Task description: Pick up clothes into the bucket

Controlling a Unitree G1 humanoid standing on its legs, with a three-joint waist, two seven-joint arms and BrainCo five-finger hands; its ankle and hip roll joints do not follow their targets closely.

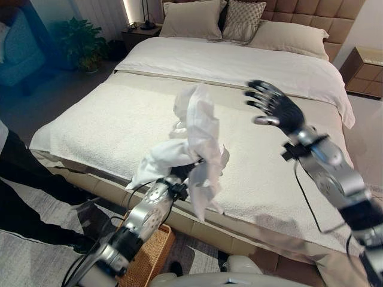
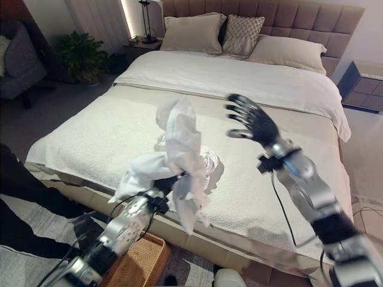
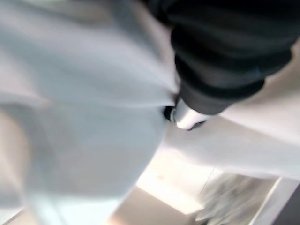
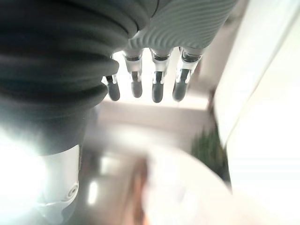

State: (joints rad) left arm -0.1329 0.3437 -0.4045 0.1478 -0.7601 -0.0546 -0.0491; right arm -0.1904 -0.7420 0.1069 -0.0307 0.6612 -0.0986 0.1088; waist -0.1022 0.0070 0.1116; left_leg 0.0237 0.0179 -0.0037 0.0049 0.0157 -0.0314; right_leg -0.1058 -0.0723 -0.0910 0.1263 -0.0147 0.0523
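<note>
Left hand (image 1: 182, 173) raised above the near edge of the bed (image 1: 108, 119), buried in a bunch of white clothes (image 1: 200, 134); its fingers are curled round the cloth. White clothes piled up over and around that hand, one fold standing tall above it, other folds hanging down beside and below the wrist, clear of the bedcover. In the left wrist view, pale cloth (image 3: 84, 103) pressed close against the dark ribbed cover.

Right hand (image 1: 272, 107) lifted over the bed, well apart from the clothes, holding nothing, fingers (image 4: 157, 91) straight and spread, palm turned toward the cloth.

Below the left arm, on the floor just beside the bed's edge, a woven wicker bucket (image 1: 149, 257), partly hidden by the forearm. Far beyond both hands, pillows (image 1: 191, 18) against the headboard and a potted plant (image 1: 81, 42) off toward the left hand's side. A person's dark-clothed legs (image 1: 24, 197) on the floor, out past the left arm.
</note>
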